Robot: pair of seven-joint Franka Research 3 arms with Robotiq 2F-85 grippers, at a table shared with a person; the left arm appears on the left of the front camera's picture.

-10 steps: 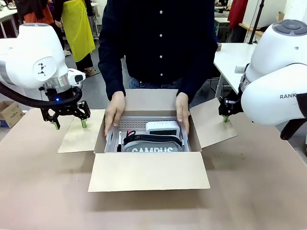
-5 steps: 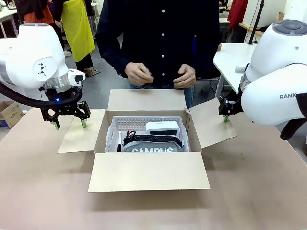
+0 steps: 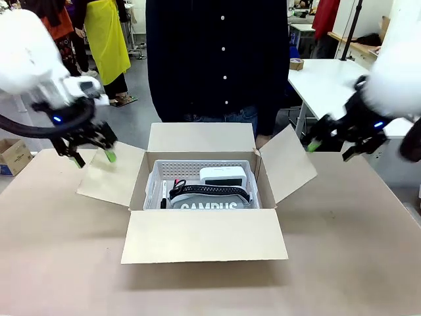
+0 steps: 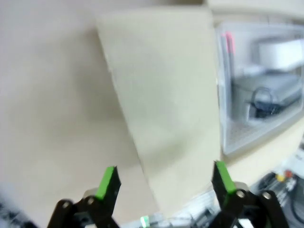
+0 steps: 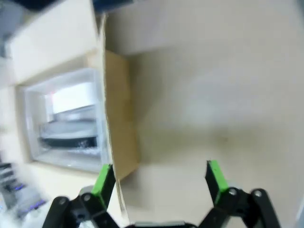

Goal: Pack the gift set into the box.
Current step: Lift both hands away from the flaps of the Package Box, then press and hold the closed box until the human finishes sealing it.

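Observation:
The box (image 3: 204, 237), a brown cardboard carton, stands mid-table with all four flaps spread open. Inside lies the gift set (image 3: 205, 187): a grey perforated tray with a white device, a dark band and "CAMPUS" lettering. My left gripper (image 3: 95, 158) hovers open over the outer edge of the left flap (image 4: 166, 95), and the gift set (image 4: 266, 80) lies to the right of my left gripper (image 4: 165, 180). My right gripper (image 3: 329, 150) is open just outside the raised right flap (image 5: 118, 123). Left of my right gripper (image 5: 159, 178) sits the gift set (image 5: 71, 118).
A person in a dark shirt (image 3: 217, 59) stands close behind the box's far flap. A small printed carton (image 3: 13, 155) sits on the floor at left. A white table (image 3: 325, 82) stands at the back right. Bare tabletop (image 3: 355, 250) lies around the box.
The person's hands let go of the tray, rose to the waist, then dropped away. Both arms swung, blurred with motion. The left and right flaps now tilt up more.

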